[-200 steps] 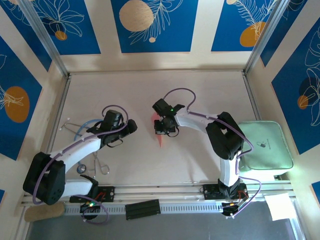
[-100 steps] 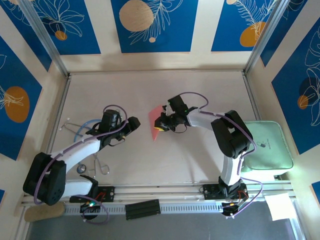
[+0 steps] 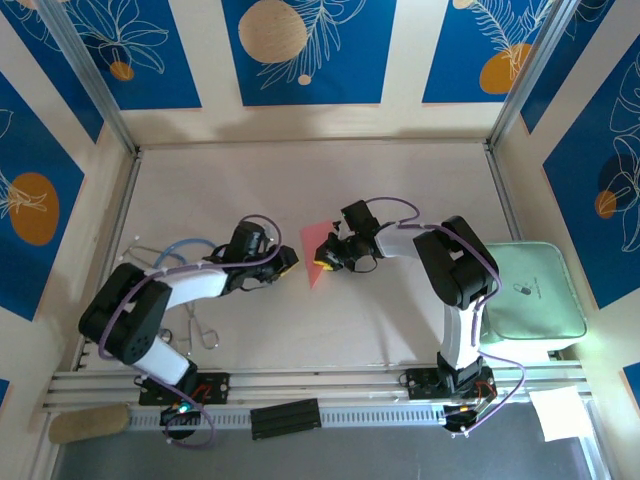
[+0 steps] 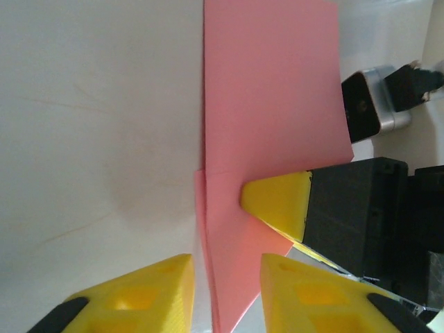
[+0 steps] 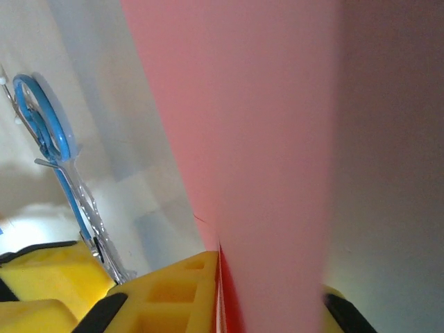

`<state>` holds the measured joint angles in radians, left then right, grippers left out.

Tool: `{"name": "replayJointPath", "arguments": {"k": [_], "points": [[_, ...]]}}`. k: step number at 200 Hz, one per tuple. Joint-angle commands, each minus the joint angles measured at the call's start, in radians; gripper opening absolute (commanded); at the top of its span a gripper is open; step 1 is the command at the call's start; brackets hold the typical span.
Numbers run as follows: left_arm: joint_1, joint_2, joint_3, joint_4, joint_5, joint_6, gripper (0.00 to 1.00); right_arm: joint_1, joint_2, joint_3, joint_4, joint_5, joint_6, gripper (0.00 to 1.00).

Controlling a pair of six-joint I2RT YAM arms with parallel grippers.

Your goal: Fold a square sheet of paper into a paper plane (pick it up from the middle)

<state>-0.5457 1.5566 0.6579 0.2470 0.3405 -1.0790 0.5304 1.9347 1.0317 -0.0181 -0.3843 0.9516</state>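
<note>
The square sheet of paper (image 3: 318, 243) is pink-red, folded along a crease, and stands on edge above the table's middle. My right gripper (image 3: 324, 258) is shut on its right side. In the right wrist view the paper (image 5: 263, 139) runs up from between the yellow fingers (image 5: 180, 291). My left gripper (image 3: 290, 263) reaches in from the left. In the left wrist view its jaws (image 4: 225, 270) are just short of the paper, with its lower point (image 4: 225, 277) showing between them. The right gripper's yellow fingertip (image 4: 277, 201) presses on the sheet.
Blue-handled scissors (image 3: 168, 256) and metal forceps (image 3: 200, 330) lie at the left, behind the left arm. A pale green pad (image 3: 530, 290) sits at the right edge, with a white paper sheet (image 3: 560, 412) beyond the front rail. Walls close the table on three sides.
The left arm has swung right to the paper and its jaws have narrowed just short of it. The right gripper has kept hold of the sheet, low over the table.
</note>
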Motion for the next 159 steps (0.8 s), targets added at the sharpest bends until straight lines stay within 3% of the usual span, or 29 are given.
{"name": "replayJointPath", "arguments": {"k": [1, 69, 118, 159], "points": [[-0.025, 0.045, 0.059, 0.060, 0.017, -0.030, 0.24, 0.006, 0.007, -0.008, -0.032, 0.020, 0.017, 0.13], [-0.046, 0.183, 0.127, 0.071, 0.031, -0.084, 0.02, 0.015, 0.013, -0.012, -0.031, 0.027, 0.022, 0.14], [-0.048, 0.267, 0.158, 0.084, 0.049, -0.099, 0.00, 0.014, 0.014, -0.018, -0.031, 0.024, 0.023, 0.14], [-0.047, 0.292, 0.187, -0.080, -0.001, -0.049, 0.00, -0.002, -0.024, -0.035, -0.033, 0.021, 0.031, 0.22]]}}
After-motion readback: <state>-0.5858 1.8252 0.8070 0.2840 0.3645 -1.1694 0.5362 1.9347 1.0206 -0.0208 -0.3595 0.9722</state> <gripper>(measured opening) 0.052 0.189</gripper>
